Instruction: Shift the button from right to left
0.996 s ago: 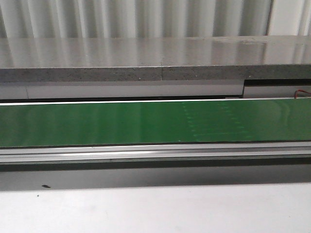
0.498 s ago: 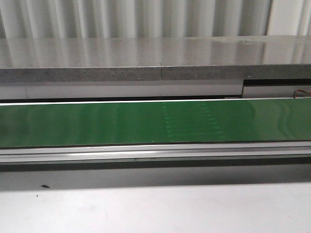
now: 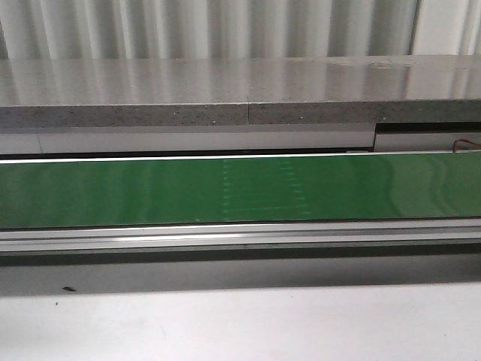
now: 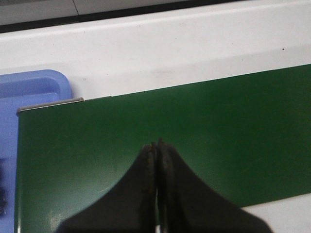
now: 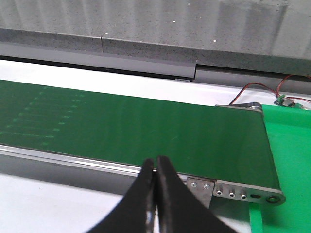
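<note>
We've got a corrugated metal wall at the back, pale with soft vertical light streaks. In front of it runs a long grey speckled stone ledge, glossy enough to reflect the wall. Below sits a green conveyor belt with a metal rail, then a white tabletop.

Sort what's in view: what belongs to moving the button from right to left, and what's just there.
Job:
- left gripper, shut
- right gripper, shut
- green conveyor belt
- the button: not in view

Just there:
- blue tray
- green bin
- red wires
- grey ledge
</note>
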